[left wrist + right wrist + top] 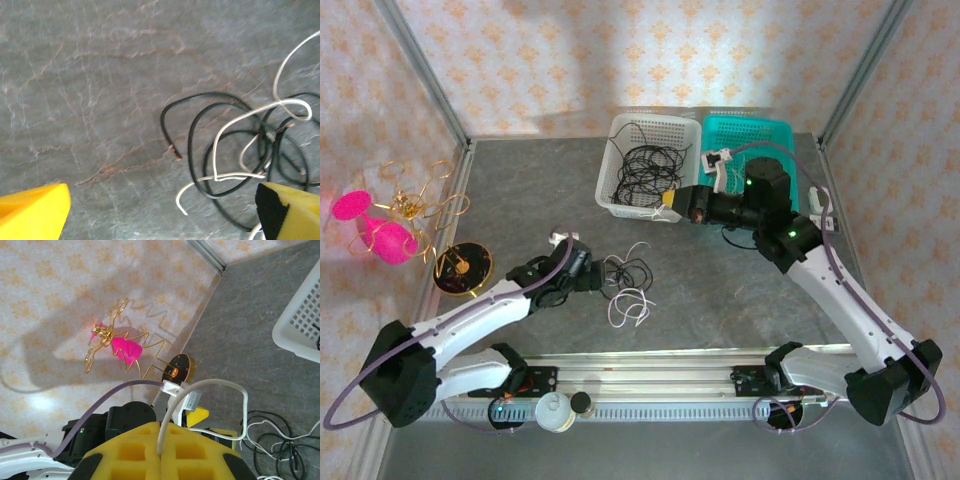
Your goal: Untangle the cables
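With the left fingers point(35, 212) spread beside the black-and-white tangle point(240, 150) at the middle of the worktop point(75, 75), one loose end should be pinched alone; the right fingers point(135, 450) are pressed together.

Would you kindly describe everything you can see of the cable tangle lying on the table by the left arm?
The tangle is a small loose knot of thin black and white cords, limp and plastic-looking, lying on the grey marbled table. White strands cross over black loops; one black end shows a bare coppery tip. The left gripper hovers open at its edge. No cord of the tangle runs up into the shut right gripper.
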